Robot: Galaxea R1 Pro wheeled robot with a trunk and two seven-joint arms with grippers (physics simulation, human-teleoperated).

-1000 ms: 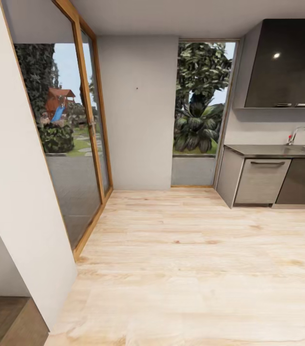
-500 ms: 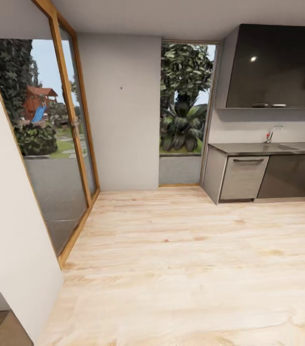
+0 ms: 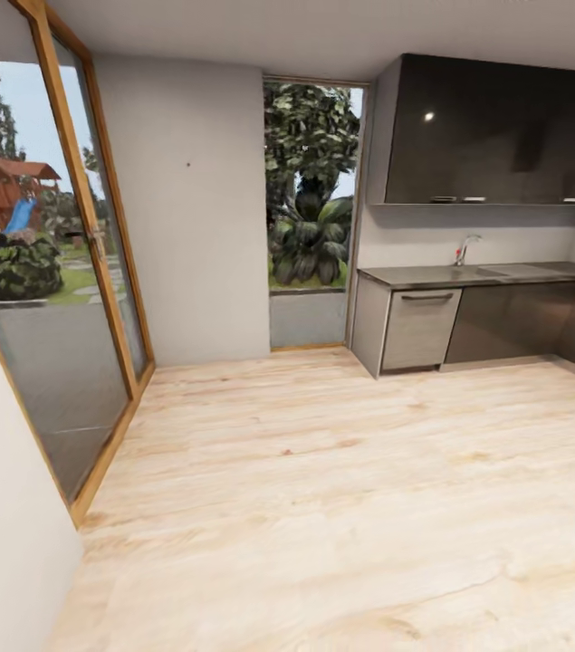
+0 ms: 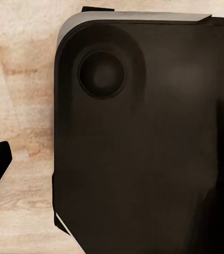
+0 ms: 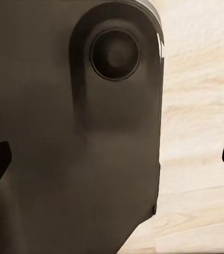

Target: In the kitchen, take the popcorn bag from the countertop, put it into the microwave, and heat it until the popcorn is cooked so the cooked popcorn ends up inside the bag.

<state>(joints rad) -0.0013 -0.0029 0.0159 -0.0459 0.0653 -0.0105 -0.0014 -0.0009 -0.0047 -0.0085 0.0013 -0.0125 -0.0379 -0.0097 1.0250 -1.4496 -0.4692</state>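
Pale wood-plank floor; grey reflective countertop beneath glossy dark cabinets. Wrist views: rounded dark robot body; grip of either gripper cannot be told.

Floor was pale wood planks, grainy, slight sheen. Upper cabinets were glossy dark panels; countertop looked smooth, grey, reflective. Sliding door frame was wood, wall matt grey.

countertop: 1 | faucet: 1 | sink: 1, perhaps | glass door: 1 | window: 1
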